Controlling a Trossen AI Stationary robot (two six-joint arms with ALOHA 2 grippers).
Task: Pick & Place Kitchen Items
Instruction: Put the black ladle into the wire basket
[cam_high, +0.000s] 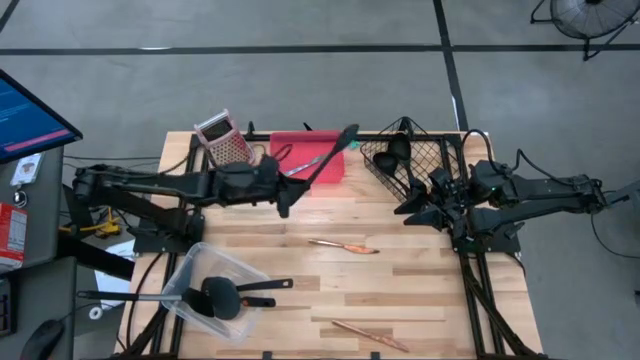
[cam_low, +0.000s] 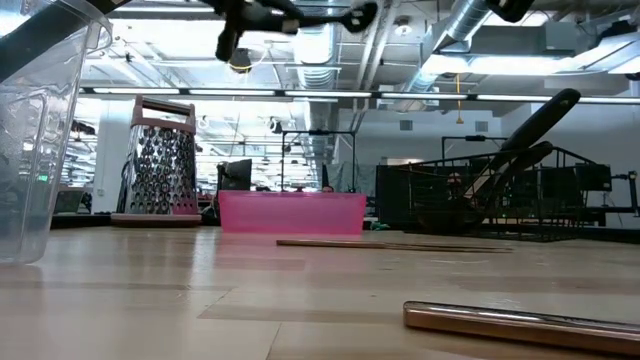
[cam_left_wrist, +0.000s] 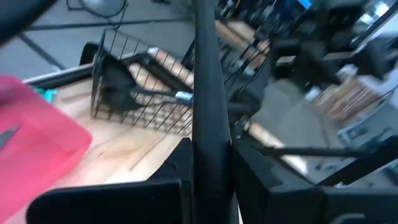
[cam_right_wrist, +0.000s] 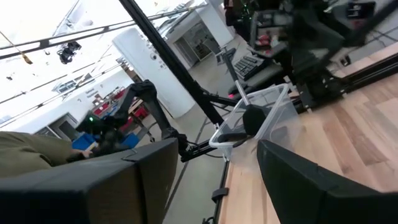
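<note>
**Black utensil lifted over the pink bin**

The left end effector (cam_high: 283, 197) clenches a black long-handled utensil (cam_high: 325, 160), holding it above the pink bin (cam_high: 335, 172). The right end effector (cam_high: 412, 210) stands released and empty beside the wire basket (cam_high: 445, 150). Copper pieces (cam_high: 345, 246) lie on the table (cam_high: 420, 290).

Pink bin (cam_high: 305, 150), black wire basket (cam_high: 425, 160), copper utensil (cam_high: 345, 246).
</note>
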